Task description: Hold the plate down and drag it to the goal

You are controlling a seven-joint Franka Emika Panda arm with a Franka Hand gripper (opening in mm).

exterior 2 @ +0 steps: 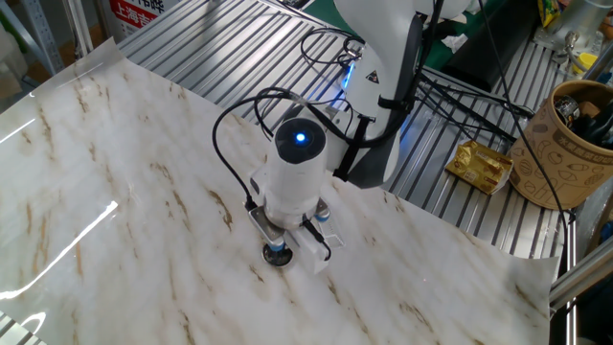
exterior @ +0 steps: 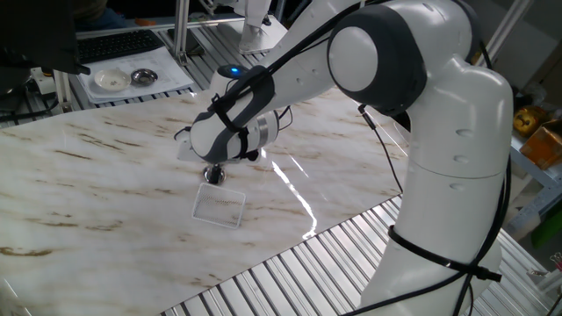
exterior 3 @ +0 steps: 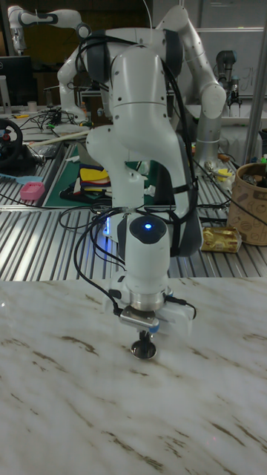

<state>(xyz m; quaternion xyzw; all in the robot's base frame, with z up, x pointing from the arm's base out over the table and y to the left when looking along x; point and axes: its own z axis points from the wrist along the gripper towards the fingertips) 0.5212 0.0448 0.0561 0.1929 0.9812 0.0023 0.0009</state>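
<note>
One fixed view: gripper [exterior: 212, 172] presses its narrowed fingers down onto the plate [exterior: 213, 176], just beside the goal [exterior: 219, 207] mid-tabletop [exterior: 105, 175].

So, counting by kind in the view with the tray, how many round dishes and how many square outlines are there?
Round dishes: 3 (plate, white dish, metal bowl)
Square outlines: 1 (goal)
Total: 4
</note>
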